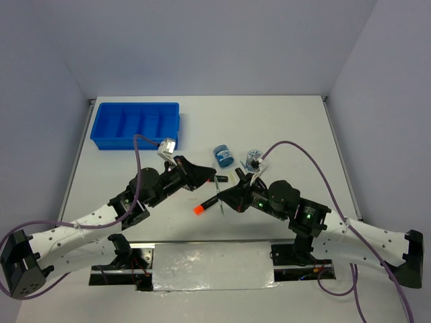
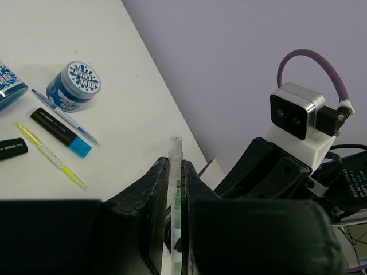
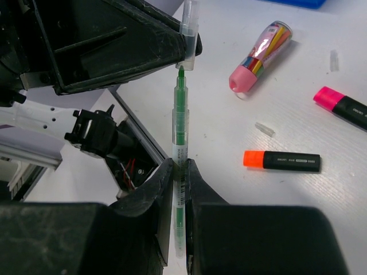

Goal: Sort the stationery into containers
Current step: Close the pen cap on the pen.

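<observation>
My right gripper (image 3: 180,166) is shut on a thin green pen (image 3: 181,123), held above the table. My left gripper (image 2: 175,166) is shut on the pen's clear cap (image 2: 175,148). In the right wrist view the pen's tip sits just at the mouth of the cap (image 3: 189,34). The two grippers meet at mid-table, left (image 1: 214,179) and right (image 1: 226,195). The blue divided tray (image 1: 135,124) stands at the far left. Two round blue jars (image 1: 222,156) (image 1: 254,160) stand behind the grippers. An orange-ended marker (image 1: 205,204) lies below them.
In the right wrist view, a pink tube (image 3: 261,54), a pink-ended marker (image 3: 343,106) and a small clear piece (image 3: 265,129) lie on the table. In the left wrist view, a blue-ended marker (image 2: 60,132), a yellow pen (image 2: 50,156) and a blue pen (image 2: 66,117) lie by a jar (image 2: 73,86).
</observation>
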